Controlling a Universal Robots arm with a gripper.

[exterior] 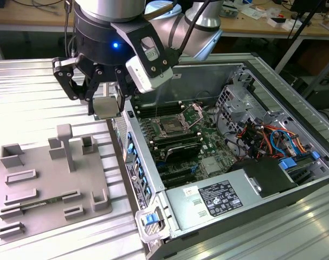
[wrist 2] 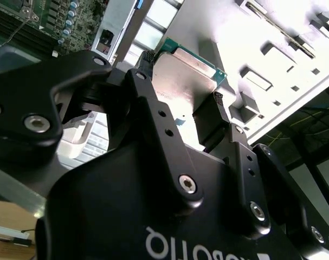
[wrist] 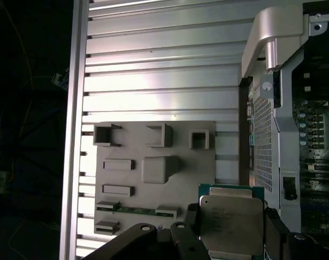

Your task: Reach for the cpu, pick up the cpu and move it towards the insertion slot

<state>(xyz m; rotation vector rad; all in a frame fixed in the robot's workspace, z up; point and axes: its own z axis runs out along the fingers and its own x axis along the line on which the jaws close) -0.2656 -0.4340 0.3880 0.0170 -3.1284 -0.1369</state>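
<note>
**CPU lifted clear, held between tray and case**

Held in the air: the cpu (exterior: 105,106), a thin flat square with a pale metal top and a green rim, clamped by the gripper (exterior: 107,103) on two opposite edges. Seen in the first wrist view with its silvery lid (wrist: 231,222) facing the camera, dark fingers (wrist: 189,219) pressing in from either side; in the second wrist view, same chip (wrist 2: 188,81) pinched at the edges by black pads (wrist 2: 210,116).

Located, in the exterior view, above the ribbed metal bench, just beside the case wall, at about 12 o'clock from the grey tray (exterior: 50,189) and about 9 o'clock from the insertion slot (exterior: 171,128). Well apart from the slot as yet; not over the motherboard (exterior: 205,146).

Judged light and stiff, but fragile: smooth metal lid likely slippery, underside contacts easily damaged. Best taken by the edges only, as here, and kept level, with modest squeeze.

Further out: open computer case (exterior: 294,103) with long black memory slots either side of the socket, power supply (exterior: 215,197) at 5 o'clock from the slot, bundled coloured cables (exterior: 262,138) at 3 o'clock. Raised blocks on the tray off to the side of the chip, some holding a thin green memory stick
</note>
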